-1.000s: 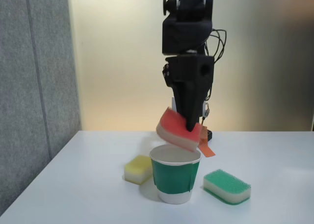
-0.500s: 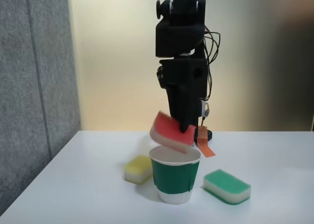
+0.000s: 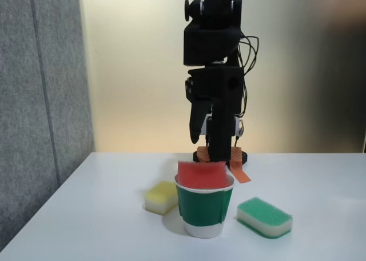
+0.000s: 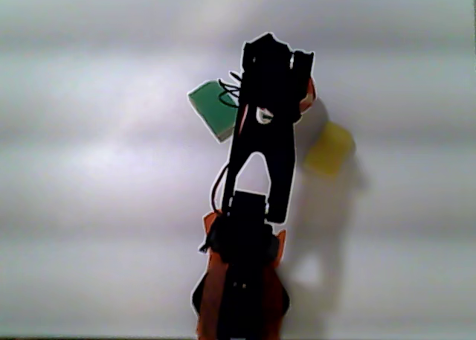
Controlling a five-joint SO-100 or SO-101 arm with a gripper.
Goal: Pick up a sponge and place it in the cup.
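**K:** Sponge [image 3: 201, 175] has dropped since half a second ago. It was hanging tilted in the jaws over the rim, now it's sitting in the cup [image 3: 205, 211], red top poking up above the white rim. Fingers have spread too.

**M:** Walking it near to far in the fixed view: cup is standing closest to the camera, upright. Yellow sponge [image 3: 160, 197] is lying just beside it on the view's left, green sponge [image 3: 265, 216] near it on the right. Neither is touching the cup.

**K:** And the gripper [image 3: 207, 148]?

**M:** Hanging right behind and above the cup, jaws apart, gripping nothing. Arm is rising straight up behind it, wall beyond.

**K:** Top-down view is showing the arm covering the cup. Green sponge [image 4: 212, 110] is peeking out on the left there, yellow sponge [image 4: 329, 148] on the right. Can't tell how deep the red one is sitting.

**M:** My read: release is done, retreat is what's left. Sponge is wedging in the mouth rather than going fully down, so it's probably springy and could pop out.

**K:** So I'm suggesting lifting straight up first, keeping the fingers wide, no sideways swing until they're clearing the red edge. Paper cup looks light and tips easily if it's clipped.
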